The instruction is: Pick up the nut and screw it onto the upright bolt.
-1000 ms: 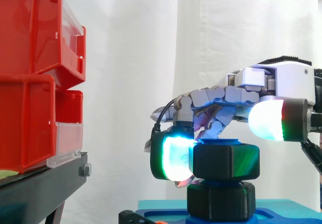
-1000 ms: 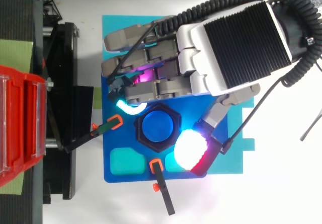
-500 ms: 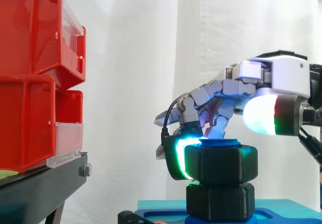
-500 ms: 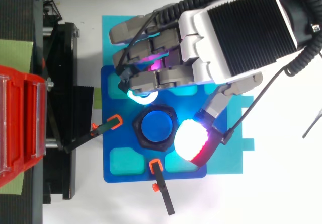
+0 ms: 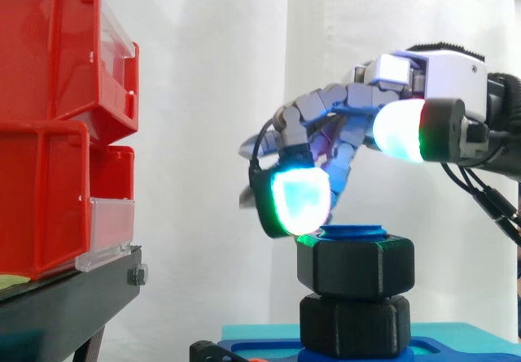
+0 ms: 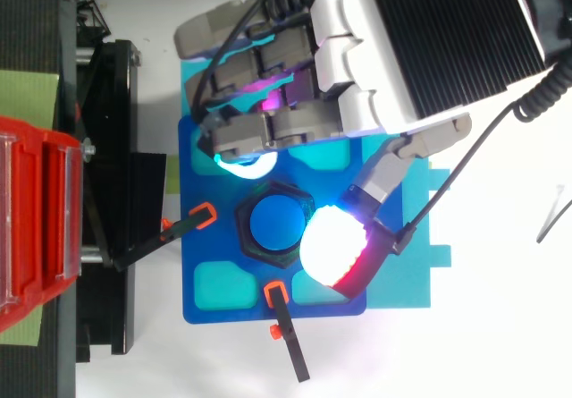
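Observation:
The black hex nut [image 5: 356,266] sits on the upright blue bolt [image 6: 275,226], whose top [image 5: 352,232] pokes out just above it. A second black hex collar [image 5: 354,325] lies under the nut on the blue base plate [image 6: 192,264]. My hand [image 5: 366,102] hovers just above the nut and touches nothing. Its fingers are loosely bent, one glowing pad [image 5: 299,201] hanging over the nut's left edge. From above, the hand [image 6: 420,31] lies over the far side of the plate, the thumb's pad [image 6: 332,248] beside the nut [image 6: 243,239].
Stacked red bins [image 5: 49,126] stand on a black stand [image 5: 65,305] at the left. Two black clamps with orange tips [image 6: 286,331] [image 6: 174,231] rest at the plate's edges. A teal mat [image 6: 420,264] lies under the plate.
The hand has let go of the nut and risen clear of it, its fingers closing a little. The nut stays on the bolt, slightly lower than before.

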Available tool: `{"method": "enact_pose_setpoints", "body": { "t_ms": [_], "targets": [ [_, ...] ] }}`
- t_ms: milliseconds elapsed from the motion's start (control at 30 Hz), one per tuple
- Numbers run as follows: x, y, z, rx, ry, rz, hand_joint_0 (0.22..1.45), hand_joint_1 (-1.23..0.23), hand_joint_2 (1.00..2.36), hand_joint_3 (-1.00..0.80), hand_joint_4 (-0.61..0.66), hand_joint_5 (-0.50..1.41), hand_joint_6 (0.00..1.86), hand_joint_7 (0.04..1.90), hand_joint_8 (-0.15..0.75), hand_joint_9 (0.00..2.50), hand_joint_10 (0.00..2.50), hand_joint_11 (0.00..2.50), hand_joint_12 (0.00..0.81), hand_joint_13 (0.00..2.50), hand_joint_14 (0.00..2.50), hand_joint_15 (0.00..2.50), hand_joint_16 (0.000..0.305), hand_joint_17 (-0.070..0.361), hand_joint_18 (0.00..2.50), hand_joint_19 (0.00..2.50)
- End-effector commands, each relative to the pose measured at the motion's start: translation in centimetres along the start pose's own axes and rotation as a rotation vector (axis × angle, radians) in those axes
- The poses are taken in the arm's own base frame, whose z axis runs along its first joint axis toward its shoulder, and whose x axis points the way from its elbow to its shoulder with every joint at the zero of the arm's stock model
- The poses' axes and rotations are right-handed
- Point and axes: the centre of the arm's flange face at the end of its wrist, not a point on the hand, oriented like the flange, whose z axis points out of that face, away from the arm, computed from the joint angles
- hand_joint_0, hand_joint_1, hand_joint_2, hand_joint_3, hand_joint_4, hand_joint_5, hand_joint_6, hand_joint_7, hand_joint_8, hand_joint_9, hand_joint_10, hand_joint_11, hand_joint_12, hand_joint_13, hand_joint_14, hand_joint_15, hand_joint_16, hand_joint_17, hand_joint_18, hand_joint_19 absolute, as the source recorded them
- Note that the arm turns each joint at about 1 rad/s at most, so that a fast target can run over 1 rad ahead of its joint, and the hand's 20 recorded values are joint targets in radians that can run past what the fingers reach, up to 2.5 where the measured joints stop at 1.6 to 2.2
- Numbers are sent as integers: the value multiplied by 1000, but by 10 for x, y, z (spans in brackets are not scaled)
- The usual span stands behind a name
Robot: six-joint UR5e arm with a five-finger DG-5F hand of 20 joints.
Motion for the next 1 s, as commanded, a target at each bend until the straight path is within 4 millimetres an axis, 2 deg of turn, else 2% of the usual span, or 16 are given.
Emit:
{"method": "enact_pose_setpoints", "body": {
  "t_ms": [0,100,300,600,967],
  "targets": [
    [-8,-1,3,-4,-11,-6,533,-153,1000,-500,277,-63,504,965,266,1071,0,0,213,650,0,0,17,37,271,0],
    [-7,3,6,-9,-14,-8,527,-145,1000,-500,239,-95,503,803,254,982,0,0,221,598,0,0,19,42,220,0],
    [0,12,11,-10,-7,-1,518,-114,1000,-500,224,-117,502,701,229,828,0,0,251,489,0,0,24,54,154,0],
    [21,31,17,2,15,19,513,-75,1000,-500,216,-118,502,695,222,710,0,0,275,388,0,0,29,65,58,0],
    [27,35,15,-2,29,26,515,-62,1000,-500,224,-96,503,764,229,691,0,0,281,373,0,0,30,67,36,0]
  ]
}}
